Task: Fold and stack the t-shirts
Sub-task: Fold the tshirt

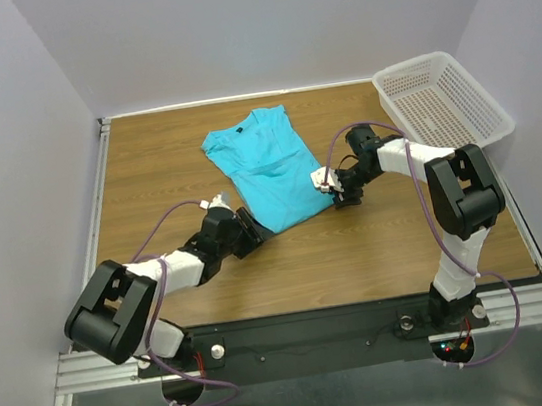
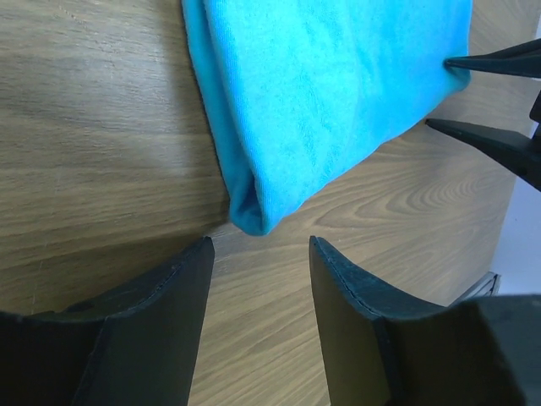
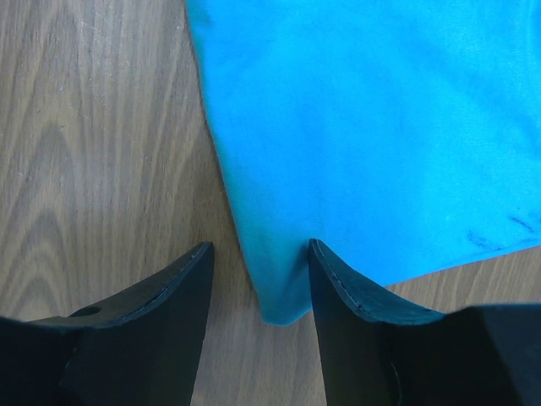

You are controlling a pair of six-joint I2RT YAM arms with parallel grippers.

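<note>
Left gripper [image 2: 259,243] released, spread wide; folded t-shirt [image 2: 330,93] corner just ahead of it, apart. Right gripper [image 3: 259,245] released too, straddling another corner, fabric inside the gap, not clenched. Shirt flat on wooden table [image 2: 93,127].

Nothing readable anywhere in these shots, honestly. The turquoise t-shirt [image 1: 268,168] has a small dark neck label [image 1: 241,126] at the collar, but from the top camera it's just a tiny dark speck with no letters to make out. The right wrist view picks up a few faint dark marks [image 3: 490,238] on the fabric near its edge; they look like smudges or strokes, not legible text or numbers.
</note>
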